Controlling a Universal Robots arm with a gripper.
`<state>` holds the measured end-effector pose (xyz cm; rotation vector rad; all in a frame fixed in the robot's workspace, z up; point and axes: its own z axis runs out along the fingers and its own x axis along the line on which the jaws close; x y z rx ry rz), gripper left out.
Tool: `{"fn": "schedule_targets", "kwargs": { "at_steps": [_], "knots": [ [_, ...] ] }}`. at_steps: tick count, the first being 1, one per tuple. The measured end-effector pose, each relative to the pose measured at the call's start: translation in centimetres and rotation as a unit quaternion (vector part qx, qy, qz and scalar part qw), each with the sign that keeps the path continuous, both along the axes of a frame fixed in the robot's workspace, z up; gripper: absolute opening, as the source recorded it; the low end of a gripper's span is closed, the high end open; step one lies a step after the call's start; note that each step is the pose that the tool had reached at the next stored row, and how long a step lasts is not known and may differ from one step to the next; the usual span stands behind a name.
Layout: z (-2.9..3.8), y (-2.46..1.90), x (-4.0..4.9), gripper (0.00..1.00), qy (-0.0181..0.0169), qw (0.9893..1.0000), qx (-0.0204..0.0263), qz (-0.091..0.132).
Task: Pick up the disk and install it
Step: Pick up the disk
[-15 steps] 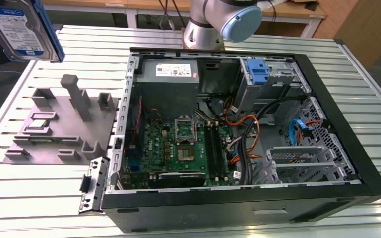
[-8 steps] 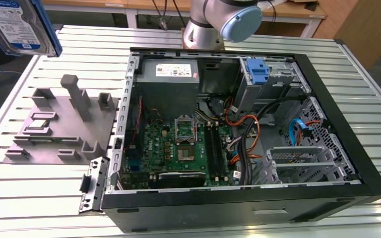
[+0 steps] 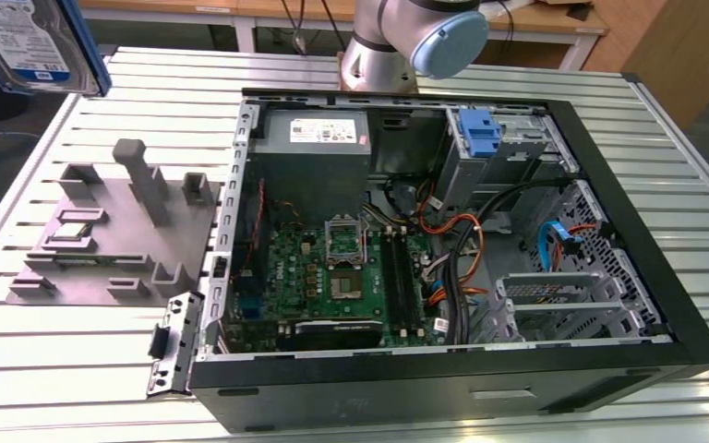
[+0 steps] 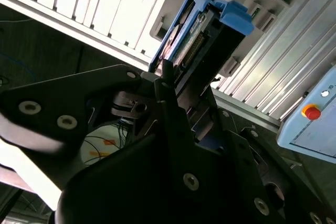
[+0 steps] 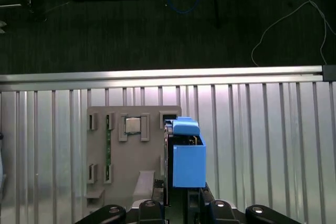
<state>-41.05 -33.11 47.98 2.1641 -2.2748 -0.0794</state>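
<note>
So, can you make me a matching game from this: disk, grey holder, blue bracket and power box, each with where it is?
Things:
1. disk
2. grey holder
3. blue bracket
4. power box

Places:
A. on the slatted table, outside the computer case
B. inside the case, on the metal cage
C. up in the air, gripped by the pincer
D. inside the case, wearing a white sticker

Pairs: 1-C, 2-A, 3-B, 4-D

Disk (image 3: 22, 41): silver, blue-white label, blue rails. Fixture (image 3: 96, 242) grey. Table (image 3: 59, 365) ribbed silver. Case (image 3: 453, 399) black; board (image 3: 291, 277) inside apparently green.
</note>
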Motion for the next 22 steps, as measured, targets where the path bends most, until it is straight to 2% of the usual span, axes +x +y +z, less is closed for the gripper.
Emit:
{"fn": "schedule_targets", "kwargs": {
  "at_steps": [8, 16, 22],
  "knots": [
    [1.39, 0.00, 0.00, 0.35, 0.0000, 1.0000, 0.0000, 0.000],
    [1.46, 0.00, 0.03, 0.35, 0.0000, 1.0000, 0.0000, 0.000],
    [1.46, 0.00, 0.75, 0.35, 0.0000, 1.0000, 0.0000, 0.000]
  ]
}}
